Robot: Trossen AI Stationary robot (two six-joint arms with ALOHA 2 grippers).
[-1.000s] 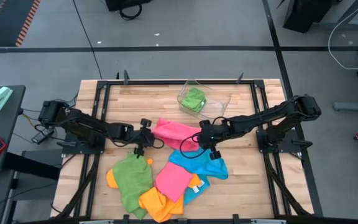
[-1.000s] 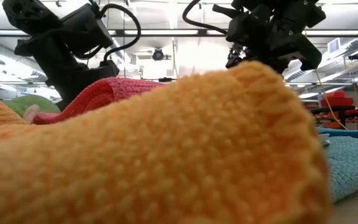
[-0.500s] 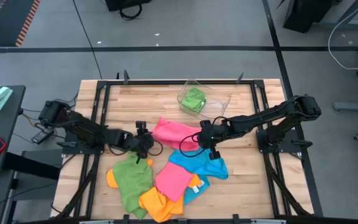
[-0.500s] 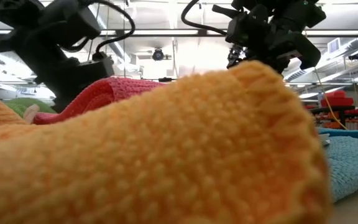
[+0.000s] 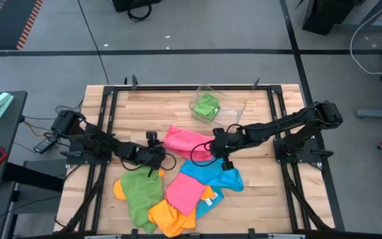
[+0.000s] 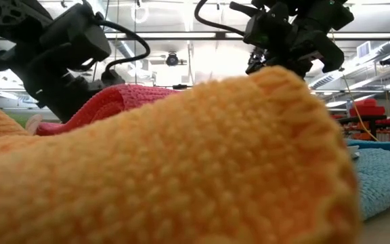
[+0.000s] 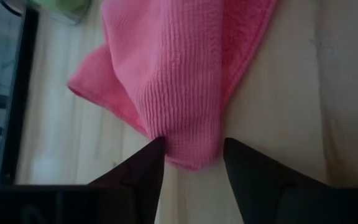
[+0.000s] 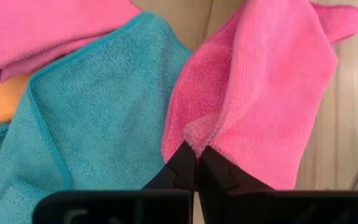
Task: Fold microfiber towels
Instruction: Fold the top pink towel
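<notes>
Orange, green, blue and pink towels (image 5: 171,196) are heaped at the near table edge. Behind them, a pink towel (image 5: 186,141) is pinched at its right end by the closed right gripper (image 5: 221,154); its left end is straddled by the parted left gripper (image 5: 156,157).

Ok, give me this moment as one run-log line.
left gripper: open, straddling pink towel edge | right gripper: shut on pink towel corner | other towels: unfolded heap | tray: green towel inside
</notes>
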